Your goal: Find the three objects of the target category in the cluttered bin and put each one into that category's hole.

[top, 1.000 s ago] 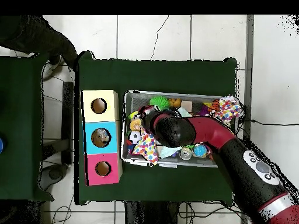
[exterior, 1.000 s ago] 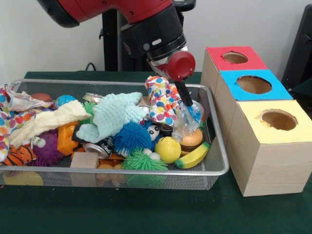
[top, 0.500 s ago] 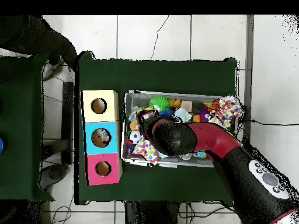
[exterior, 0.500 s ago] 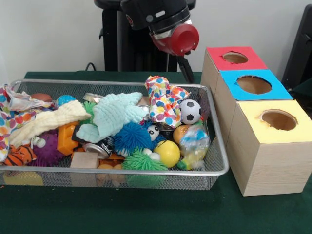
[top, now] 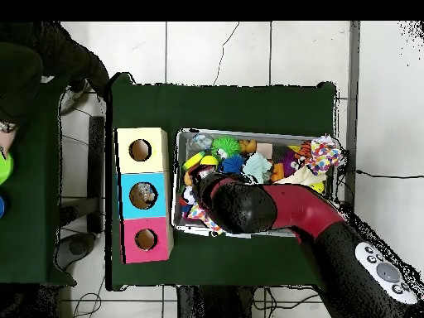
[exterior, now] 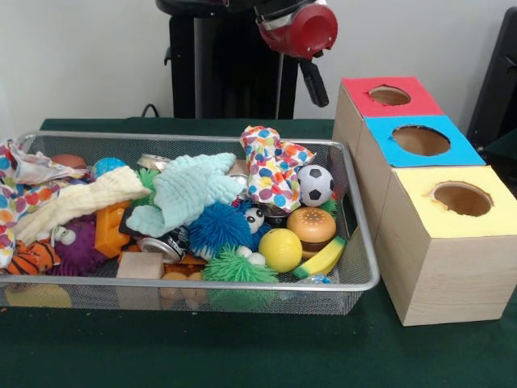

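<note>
The wire bin holds a jumble of toys. At its right end lie a small soccer ball, a burger toy, a banana and a yellow ball. A polka-dot cloth and a mint cloth lie on top of the pile. My gripper hangs high above the middle of the bin's right end, beside the blue box, with nothing seen in it. In the overhead view the arm covers the gripper and part of the bin.
Three wooden boxes with round holes stand in a row right of the bin: red, blue and yellow. Something lies inside the blue hole. Spiky balls, cans, blocks and more cloths fill the bin's left and middle.
The gripper rose out of the bin. The clear plastic wrapper it was lifting dropped onto the burger, then slipped partly out of sight toward the bin's front corner.
</note>
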Robot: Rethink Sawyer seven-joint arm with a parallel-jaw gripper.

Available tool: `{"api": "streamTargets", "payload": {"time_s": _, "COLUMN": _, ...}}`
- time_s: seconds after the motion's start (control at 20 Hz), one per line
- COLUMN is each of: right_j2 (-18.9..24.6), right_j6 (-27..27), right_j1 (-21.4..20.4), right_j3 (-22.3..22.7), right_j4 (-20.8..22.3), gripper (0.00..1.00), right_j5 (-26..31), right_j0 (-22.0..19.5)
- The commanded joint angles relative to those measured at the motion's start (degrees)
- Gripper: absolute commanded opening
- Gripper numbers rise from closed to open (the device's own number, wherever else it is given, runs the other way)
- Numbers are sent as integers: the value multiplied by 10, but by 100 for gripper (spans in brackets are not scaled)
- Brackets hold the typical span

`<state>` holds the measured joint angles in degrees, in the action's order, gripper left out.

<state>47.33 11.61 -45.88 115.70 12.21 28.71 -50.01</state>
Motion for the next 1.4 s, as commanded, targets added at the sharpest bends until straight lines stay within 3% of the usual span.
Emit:
{"api": "streamTargets", "payload": {"time_s": 0.05, "right_j2": -59, "right_j6": -188, "right_j1": 33, "right_j3": 20, "right_j4": 2, "gripper": 0, "right_j5": -32, "right_j0": 21}}
{"api": "streamTargets", "payload": {"time_s": 0.3, "right_j2": -108, "right_j6": -164, "right_j1": 98, "right_j3": -37, "right_j4": 43, "gripper": 0, "right_j5": -75, "right_j0": 40}}
{"api": "streamTargets", "payload": {"time_s": 0.6, "right_j2": -124, "right_j6": -153, "right_j1": 97, "right_j3": -39, "right_j4": 45, "gripper": 0, "right_j5": -79, "right_j0": 47}}
{"api": "streamTargets", "payload": {"time_s": 1.0, "right_j2": -98, "right_j6": -107, "right_j1": 163, "right_j3": -54, "right_j4": 39, "gripper": 0, "right_j5": -67, "right_j0": 5}}
{"api": "streamTargets", "payload": {"time_s": 1.4, "right_j2": -100, "right_j6": -121, "right_j1": 188, "right_j3": -65, "right_j4": 46, "gripper": 0, "right_j5": -95, "right_j0": 12}}
